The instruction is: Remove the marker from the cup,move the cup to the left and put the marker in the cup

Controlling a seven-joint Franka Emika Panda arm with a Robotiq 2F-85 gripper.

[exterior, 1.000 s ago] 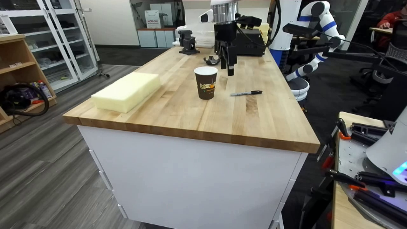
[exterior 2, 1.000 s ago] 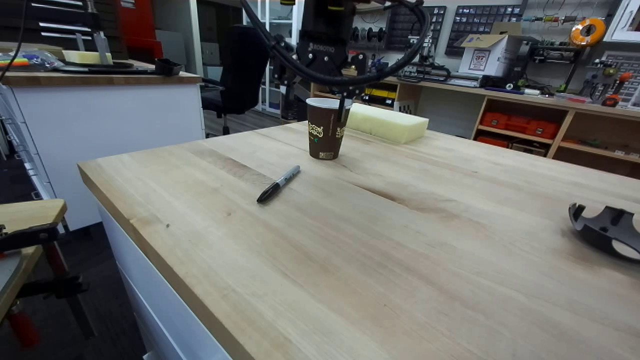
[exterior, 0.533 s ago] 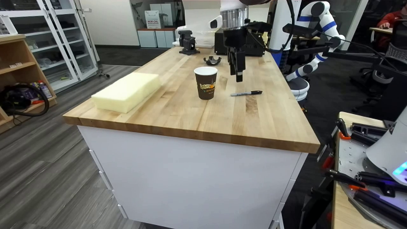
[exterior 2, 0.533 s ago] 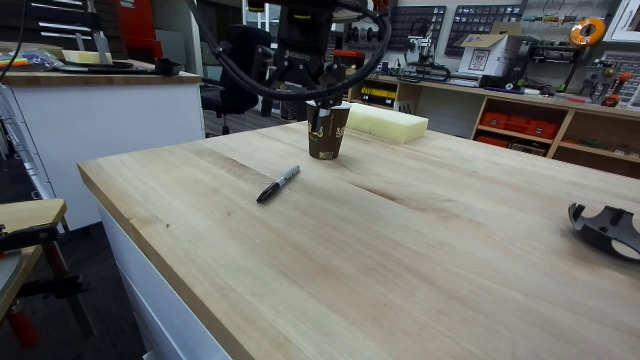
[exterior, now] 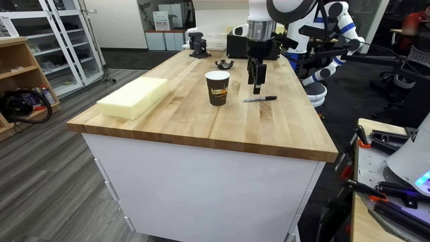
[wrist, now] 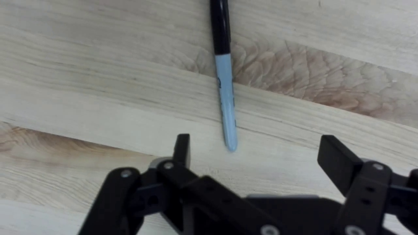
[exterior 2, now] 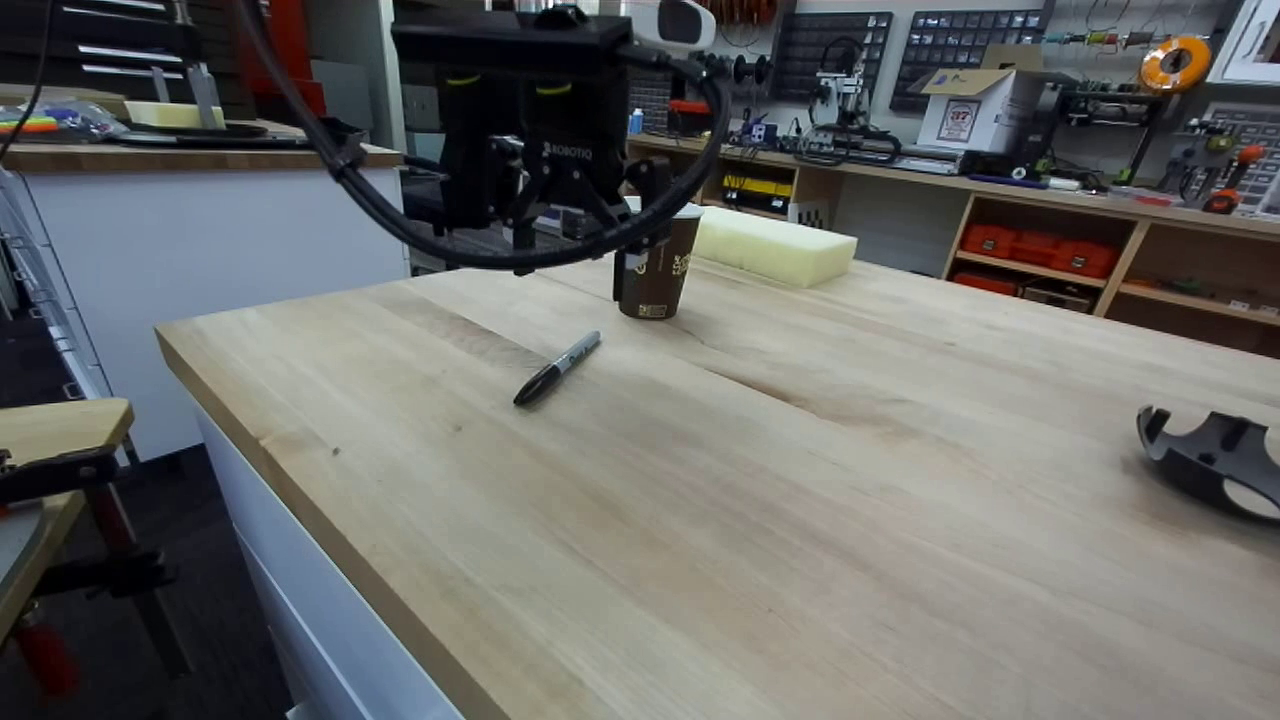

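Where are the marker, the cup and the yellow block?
Marker [wrist: 224, 78]: wrist view, on its pale barrel.
Cup [exterior: 217, 90]: in an exterior view, on its printed side.
Yellow block [exterior: 134, 93]: in an exterior view, on its top face.

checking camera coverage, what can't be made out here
Marker: cap end cut off by the wrist view's top edge.
Cup: one side partly behind the gripper in an exterior view.
Its inside bottom: behind its near wall, both exterior views.
Curved black piece: cut off by an exterior view's right edge.
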